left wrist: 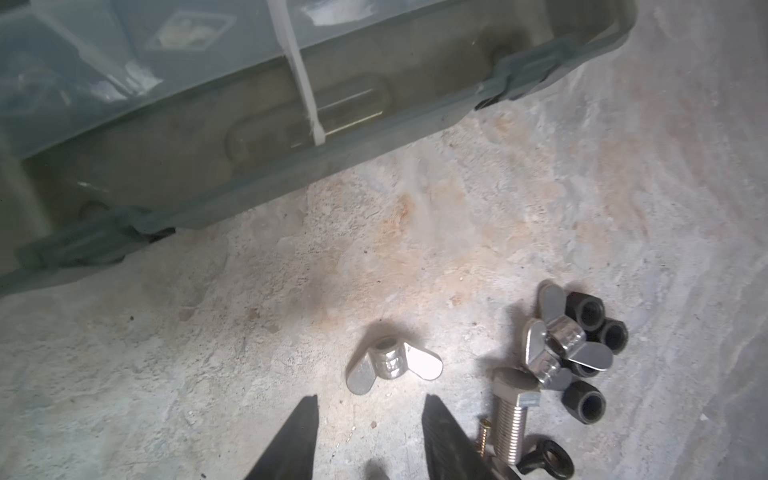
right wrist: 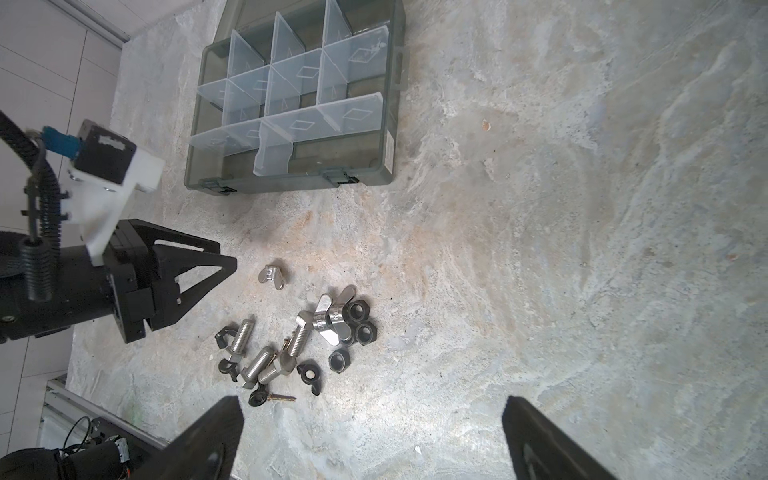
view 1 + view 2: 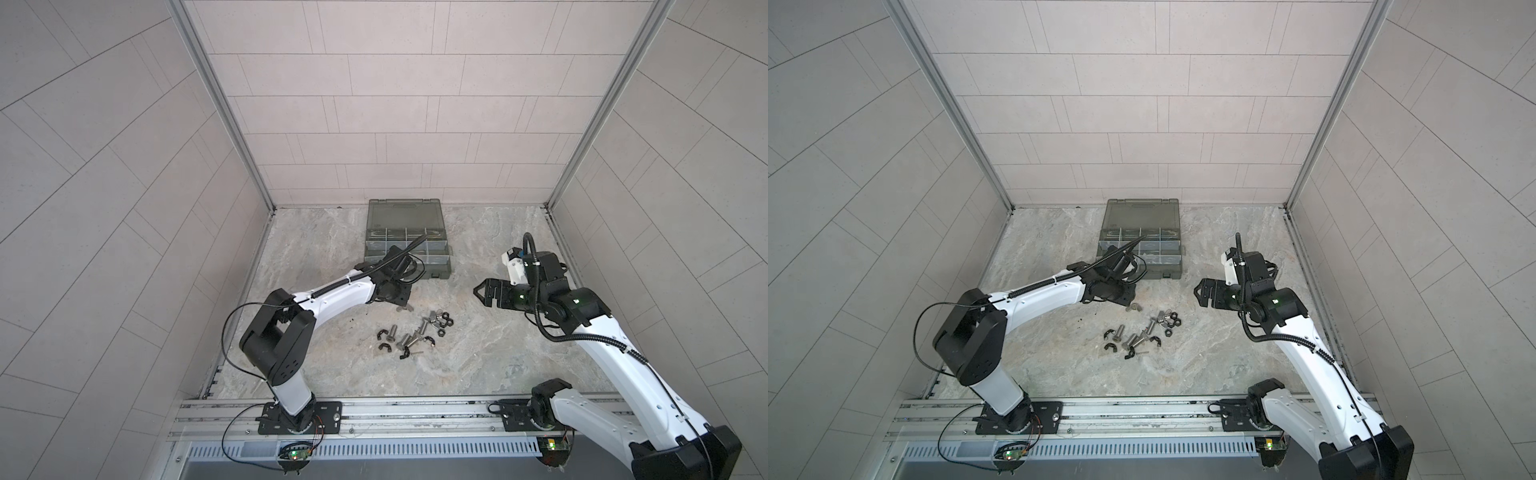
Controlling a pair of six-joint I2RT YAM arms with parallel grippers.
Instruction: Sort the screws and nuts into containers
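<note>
- In both top views the organiser case (image 3: 405,214) sits open, its lid lying beyond the divided compartments (image 3: 409,245). The screws (image 3: 409,340) and nuts (image 3: 444,322) lie mixed in a loose pile on the table (image 3: 498,353). They are well in front of the case's latched side, with black clips (image 3: 384,334) among them.
- In a top view the left gripper (image 3: 1127,298) hangs low between the case and the pile, beside a lone wing nut (image 3: 1133,308). From there I cannot tell how its fingers stand. The right gripper (image 3: 1198,293) hovers in front of the case and out to the side where the right arm works.
- In the left wrist view the left gripper's two fingers (image 1: 299,440) stand apart with nothing between them. The lone wing nut lies flat just beyond their tips, between them and the case's front wall, touching neither. To one side, about as far from the case, black hex nuts (image 1: 598,328) and two more wing nuts huddle together. A screw's head rests against them.
- In the right wrist view the right gripper's fingers (image 2: 224,432) are spread wide and empty. They are above bare table on the side of the pile away from the case. Of all the loose pieces, the lone wing nut lies nearest the case.
</note>
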